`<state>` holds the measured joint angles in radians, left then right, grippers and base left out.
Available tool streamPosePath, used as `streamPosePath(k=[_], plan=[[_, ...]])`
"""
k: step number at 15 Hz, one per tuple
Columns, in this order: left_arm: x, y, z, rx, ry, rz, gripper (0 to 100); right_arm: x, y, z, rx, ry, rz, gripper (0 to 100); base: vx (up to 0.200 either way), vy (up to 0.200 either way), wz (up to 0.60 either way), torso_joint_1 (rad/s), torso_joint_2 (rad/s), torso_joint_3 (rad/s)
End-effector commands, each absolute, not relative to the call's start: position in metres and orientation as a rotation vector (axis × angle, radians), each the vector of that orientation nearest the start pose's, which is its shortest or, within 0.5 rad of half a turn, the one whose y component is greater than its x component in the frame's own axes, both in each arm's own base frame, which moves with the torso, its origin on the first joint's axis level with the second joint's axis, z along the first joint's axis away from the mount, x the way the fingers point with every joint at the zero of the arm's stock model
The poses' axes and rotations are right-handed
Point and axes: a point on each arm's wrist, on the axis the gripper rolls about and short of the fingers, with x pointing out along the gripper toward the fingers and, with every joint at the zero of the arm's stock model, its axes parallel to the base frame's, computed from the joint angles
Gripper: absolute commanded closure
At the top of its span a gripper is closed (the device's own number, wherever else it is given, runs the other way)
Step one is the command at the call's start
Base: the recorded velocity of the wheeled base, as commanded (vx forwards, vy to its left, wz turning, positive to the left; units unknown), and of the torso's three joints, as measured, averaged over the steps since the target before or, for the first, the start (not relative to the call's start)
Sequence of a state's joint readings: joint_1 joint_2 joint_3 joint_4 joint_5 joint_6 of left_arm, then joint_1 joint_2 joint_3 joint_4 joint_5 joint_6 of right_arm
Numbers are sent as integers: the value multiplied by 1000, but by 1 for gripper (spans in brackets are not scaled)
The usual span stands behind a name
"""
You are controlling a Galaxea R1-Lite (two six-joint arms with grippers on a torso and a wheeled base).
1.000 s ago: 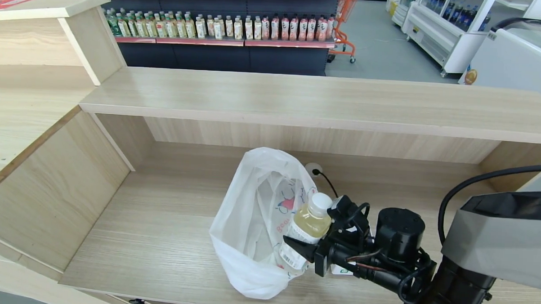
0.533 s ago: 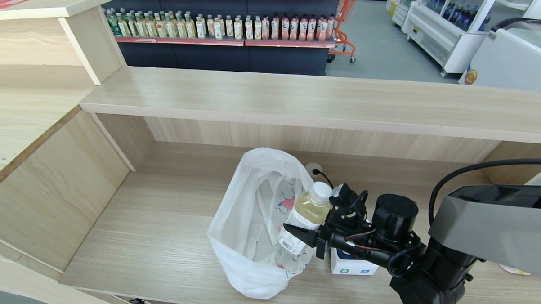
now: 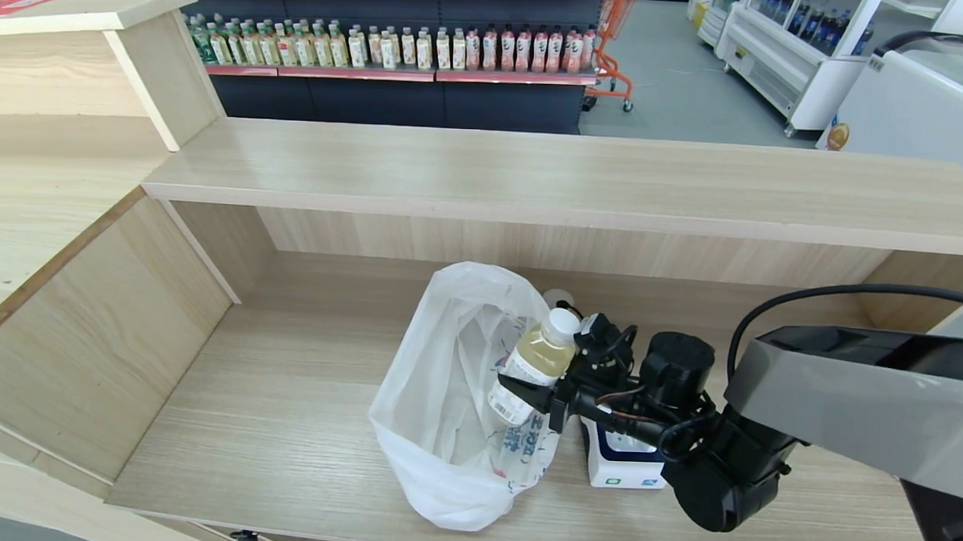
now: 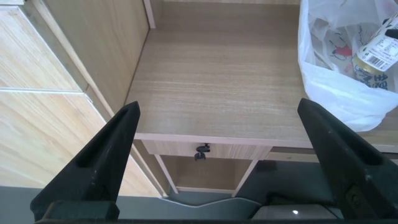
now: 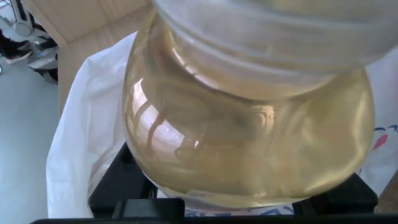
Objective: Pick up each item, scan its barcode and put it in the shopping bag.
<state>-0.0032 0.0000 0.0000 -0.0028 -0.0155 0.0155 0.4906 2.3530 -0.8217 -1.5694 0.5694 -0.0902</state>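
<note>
Clamping the bottle (image 3: 539,354) round its mid body, the right gripper (image 3: 530,382) had both jaws closed on it, cap up and tilted, w/ the base already down past the rim of the shopping bag (image 3: 436,429). The right wrist cam agreed: pale yellow drink bottle (image 5: 249,124) close against the lens, white bag (image 5: 84,130) beneath it. The bag stood open on the counter (image 3: 284,424), mouth up; whatever lay at its bottom was too crumpled to make out. Just beside the bag, on the arm's side, sat a small white box (image 3: 623,470), scanner or another item, couldn't tell. The left gripper (image 4: 217,158) hung spread wide w/ nothing in it, off the counter's near edge, well apart from the bag. Progress, my read: this bottle was approx at the drop-in stage, release not yet done; whether its barcode got scanned wasn't shown. If the white box was goods, that was left to do.
</note>
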Motion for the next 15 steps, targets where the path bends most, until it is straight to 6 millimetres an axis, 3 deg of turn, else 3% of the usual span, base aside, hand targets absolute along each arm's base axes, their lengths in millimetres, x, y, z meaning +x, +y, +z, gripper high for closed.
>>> streamPosePath(k=[1,6,7,11,13,15], plan=[[-23,0,76,15,-3,-18,0,348,201,38,-84,-98,1060,100,0,0,0,0,0,0],[-23,0,76,15,-2,-18,0,350,204,38,-86,-103,1063,100,0,0,0,0,0,0],[-23,0,76,15,-3,-18,0,350,204,39,-86,-105,1063,0,0,0,0,0,0,0],[-23,0,76,15,-3,-18,0,349,203,51,-87,-127,1063,0,0,0,0,0,0,0],[-23,0,76,15,-2,-18,0,350,201,78,-88,-163,1054,0,0,0,0,0,0,0],[-23,0,76,15,-3,-18,0,341,197,118,-89,-203,1052,0,0,0,0,0,0,0]])
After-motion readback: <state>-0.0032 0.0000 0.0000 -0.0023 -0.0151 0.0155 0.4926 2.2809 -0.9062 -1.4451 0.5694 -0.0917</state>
